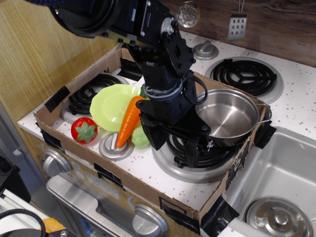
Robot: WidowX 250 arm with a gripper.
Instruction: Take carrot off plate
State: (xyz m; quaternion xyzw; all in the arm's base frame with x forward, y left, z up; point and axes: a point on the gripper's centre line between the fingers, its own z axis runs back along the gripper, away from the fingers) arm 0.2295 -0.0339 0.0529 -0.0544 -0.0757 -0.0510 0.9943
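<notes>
The orange carrot (129,121) lies slanted, its thick end with a green stem by the right rim of the lime-green scalloped plate (111,104) and its tip over a grey round knob (116,146). Most of it is over the plate's right side. My gripper (173,145) hangs just to the right of the carrot, over the front burner. Its two black fingers stand wide apart with nothing between them. The left finger (154,136) is close beside the carrot; I cannot tell if it touches.
A red toy tomato (84,130) sits left of the knob. A pale green toy (140,138) lies under the carrot's side. A steel pot (231,117) stands on the right. A cardboard wall (74,81) rings the stove area. A sink (281,187) is at the right.
</notes>
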